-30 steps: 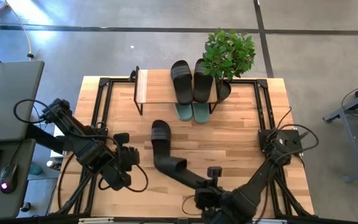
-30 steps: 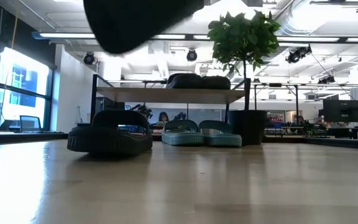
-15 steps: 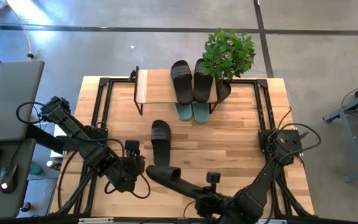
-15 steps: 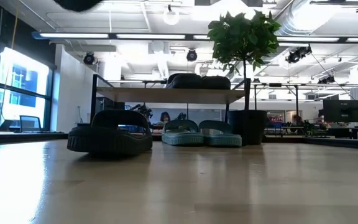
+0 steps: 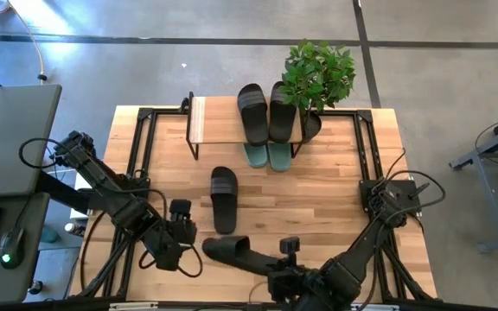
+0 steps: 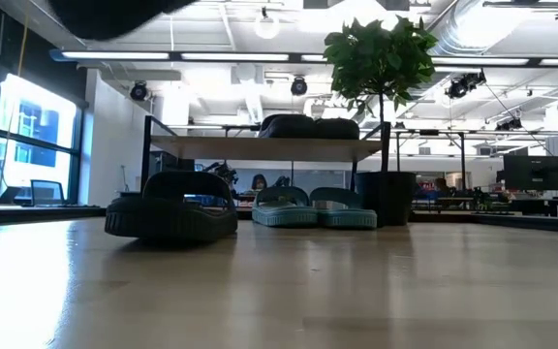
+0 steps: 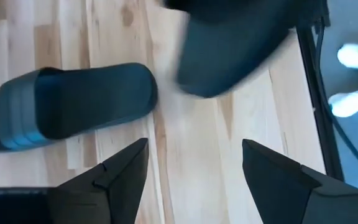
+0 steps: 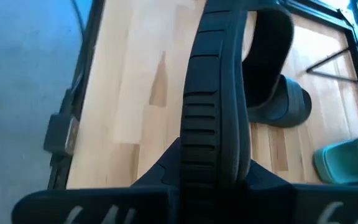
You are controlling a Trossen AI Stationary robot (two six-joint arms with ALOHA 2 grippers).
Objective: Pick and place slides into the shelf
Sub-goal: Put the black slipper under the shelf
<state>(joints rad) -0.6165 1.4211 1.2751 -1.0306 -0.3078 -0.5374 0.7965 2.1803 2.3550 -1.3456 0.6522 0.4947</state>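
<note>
One black slide (image 5: pixel 224 199) lies flat on the table, sole down. A second black slide (image 5: pixel 227 249) hangs above the table's near part, with my right gripper (image 5: pixel 259 257) shut on it; the right wrist view shows it edge-on (image 8: pixel 219 106). My left gripper (image 5: pixel 184 229) stands open just left of that slide, its fingers (image 7: pixel 129 165) apart over bare wood and touching nothing. On the shelf (image 5: pixel 210 121) at the far side rests a black pair (image 5: pixel 266 112), and a green pair (image 5: pixel 268 155) lies under it. My right gripper pinches the black slide at its near end (image 8: pixel 215 155) between its two fingers, one on each broad face. The fingers slant down from the table's near right side and lie along the slide. The slide stands on edge, lifted clear of the table and reaching toward the left arm.
A potted plant (image 5: pixel 318 78) stands at the shelf's right end. Black metal frames (image 5: pixel 141 138) run along the table's left and right sides. In the low view the lying slide (image 6: pixel 172 208) is in front of the shelf (image 6: pixel 260 148).
My right gripper has swung its slide a little further round toward the table's left edge and drawn it nearer the near edge. My left gripper has sunk, tipped further down and moved toward the near edge, opening wide.
</note>
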